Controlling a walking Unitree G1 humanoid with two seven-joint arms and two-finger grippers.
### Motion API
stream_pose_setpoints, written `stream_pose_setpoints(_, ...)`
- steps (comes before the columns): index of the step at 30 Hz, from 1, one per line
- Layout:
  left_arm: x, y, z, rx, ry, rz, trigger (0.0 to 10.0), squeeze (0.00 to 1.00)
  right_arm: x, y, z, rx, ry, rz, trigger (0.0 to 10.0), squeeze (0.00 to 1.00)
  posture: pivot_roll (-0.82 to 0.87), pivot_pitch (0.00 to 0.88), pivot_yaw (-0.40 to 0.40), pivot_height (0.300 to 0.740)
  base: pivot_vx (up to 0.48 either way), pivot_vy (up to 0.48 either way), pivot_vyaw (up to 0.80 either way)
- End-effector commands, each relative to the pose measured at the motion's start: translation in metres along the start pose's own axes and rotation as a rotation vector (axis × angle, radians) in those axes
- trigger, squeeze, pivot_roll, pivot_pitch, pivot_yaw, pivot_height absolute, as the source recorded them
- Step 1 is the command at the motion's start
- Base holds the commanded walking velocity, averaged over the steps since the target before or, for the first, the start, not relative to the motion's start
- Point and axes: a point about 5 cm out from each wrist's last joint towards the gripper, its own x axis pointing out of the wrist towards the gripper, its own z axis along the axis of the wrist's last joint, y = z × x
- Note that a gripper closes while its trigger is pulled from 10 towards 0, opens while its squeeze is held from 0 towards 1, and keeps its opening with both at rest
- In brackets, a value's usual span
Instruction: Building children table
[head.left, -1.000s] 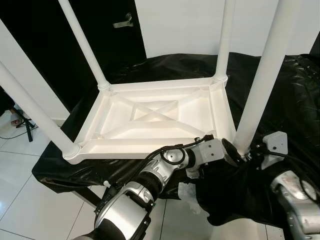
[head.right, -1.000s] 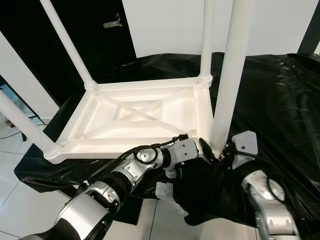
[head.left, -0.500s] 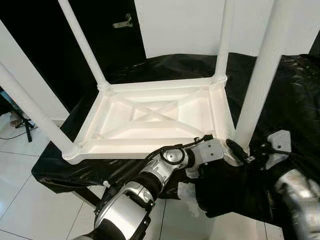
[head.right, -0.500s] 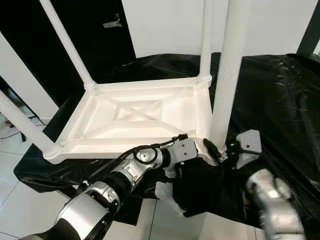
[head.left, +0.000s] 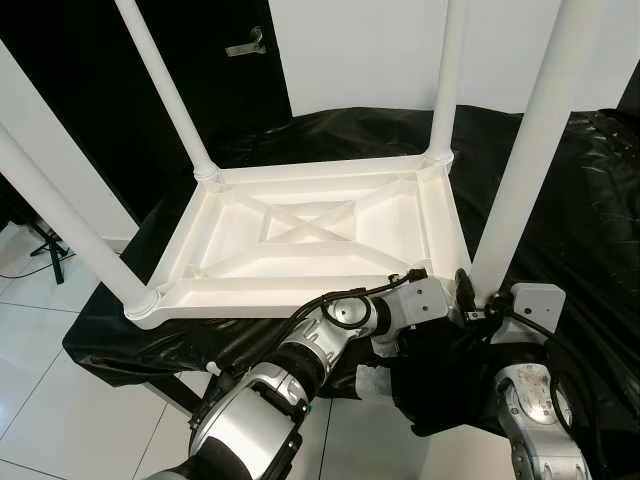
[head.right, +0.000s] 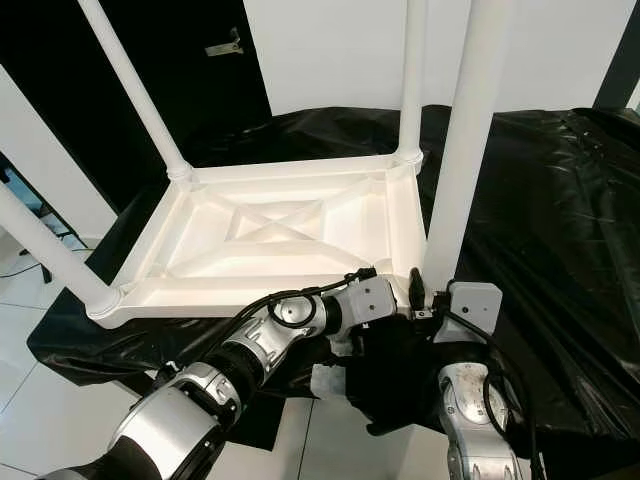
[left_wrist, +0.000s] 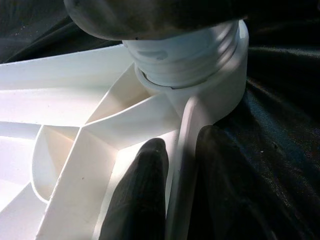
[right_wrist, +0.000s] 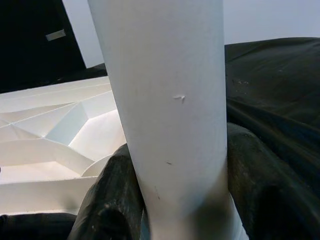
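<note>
We are working over a wide surface draped in glossy black plastic sheeting (head.left: 590, 200), and on it the white moulded-plastic children's table top (head.left: 300, 235) is lying upside down, its ribbed underside facing up and four round white plastic legs standing in the corner sockets. The near right leg (head.left: 520, 170) is the one we are handling. Our right gripper (right_wrist: 175, 200) is clasping it just above its socket, a black finger pressed to each side. Our left gripper (left_wrist: 172, 195) is pinching the thin rim wall beside that same threaded socket (left_wrist: 190, 65), jaws nearly closed on it. We are judging the table light and stiff, its smooth plastic slippery, so we are gripping low on the leg, where twisting it is tipping the top least.
</note>
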Motion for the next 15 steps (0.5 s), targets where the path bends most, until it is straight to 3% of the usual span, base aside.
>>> stream_pose_setpoints(1, 0.004, -0.031, -0.039, -0.087, 0.197, 0.021, 10.0, 0.00, 0.001, -0.010, -0.005, -0.012, 0.038, -0.029, 10.0, 0.48, 0.00, 0.000, 0.127, 0.740, 0.000, 0.000, 0.00)
stream_pose_setpoints(2, 0.004, -0.030, -0.039, -0.088, 0.197, 0.023, 10.0, 0.00, 0.003, -0.011, -0.004, -0.020, 0.037, -0.021, 10.0, 1.00, 0.00, 0.000, 0.122, 0.740, 0.000, 0.000, 0.00)
stream_pose_setpoints(4, 0.004, -0.029, -0.038, -0.089, 0.196, 0.026, 10.0, 0.00, 0.007, -0.013, -0.001, -0.027, 0.033, 0.006, 10.0, 1.00, 0.00, 0.000, 0.120, 0.740, 0.000, 0.000, 0.00)
stream_pose_setpoints(5, 0.005, -0.029, -0.038, -0.090, 0.195, 0.027, 10.0, 0.00, 0.009, -0.012, 0.001, -0.038, 0.027, 0.049, 10.0, 0.58, 0.00, 0.000, 0.119, 0.740, 0.000, 0.000, 0.00)
stream_pose_setpoints(7, 0.005, -0.029, -0.038, -0.090, 0.195, 0.028, 10.0, 0.00, 0.011, -0.012, 0.003, -0.047, 0.022, 0.079, 10.0, 0.58, -0.01, 0.000, 0.119, 0.740, 0.000, 0.000, 0.00)
stream_pose_setpoints(8, 0.005, -0.029, -0.037, -0.091, 0.193, 0.028, 10.0, 0.00, 0.012, -0.012, 0.005, -0.059, 0.017, 0.117, 10.0, 0.00, -0.01, 0.000, 0.120, 0.740, 0.000, 0.000, 0.00)
stream_pose_setpoints(10, 0.006, -0.030, -0.037, -0.091, 0.191, 0.027, 10.0, 0.00, 0.012, -0.012, 0.008, -0.083, 0.019, 0.214, 10.0, 0.00, -0.01, 0.000, 0.121, 0.740, 0.000, 0.000, 0.00)
stream_pose_setpoints(12, 0.006, -0.030, -0.037, -0.091, 0.191, 0.027, 10.0, 0.00, 0.012, -0.012, 0.008, -0.083, 0.019, 0.214, 10.0, 0.00, -0.01, 0.000, 0.121, 0.740, 0.000, 0.000, 0.00)
stream_pose_setpoints(15, 0.007, -0.031, -0.036, -0.093, 0.187, 0.023, 10.0, 0.00, 0.010, -0.018, 0.009, -0.120, 0.057, 0.377, 10.0, 0.00, -0.02, 0.000, 0.120, 0.740, 0.000, 0.000, 0.00)
